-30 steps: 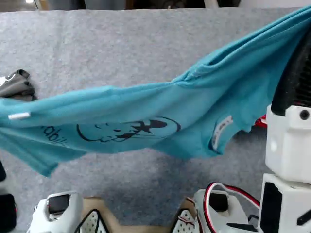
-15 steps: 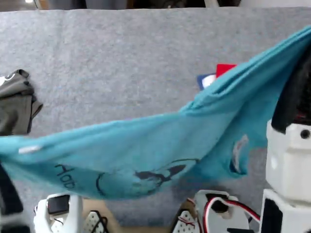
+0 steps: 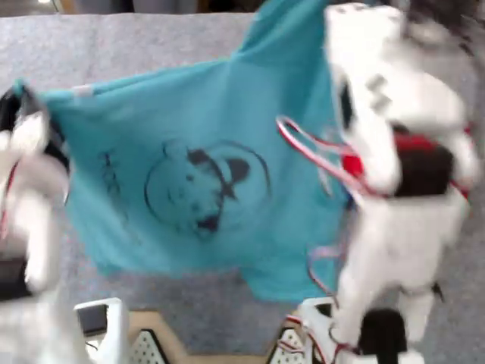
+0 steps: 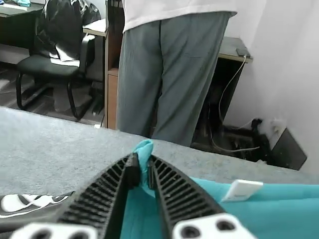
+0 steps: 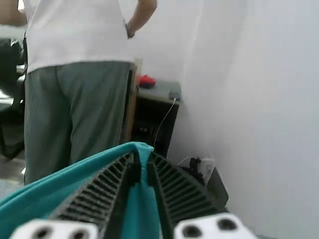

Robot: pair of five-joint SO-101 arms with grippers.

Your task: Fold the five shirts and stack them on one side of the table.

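Both left gripper (image 4: 141,167) and right gripper (image 5: 141,167) clamp the teal shirt (image 3: 163,106) above grey table (image 3: 114,42), office chair (image 4: 49,62) behind.

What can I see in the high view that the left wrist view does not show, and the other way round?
High view, not left wrist: most of the teal shirt, held spread, with its printed face, and a white arm on either side. Left wrist, not high view: a close look at the left gripper shut on a shirt corner, and a dark garment with white print on the grey table cover. Both: the teal shirt and the grey table cover.
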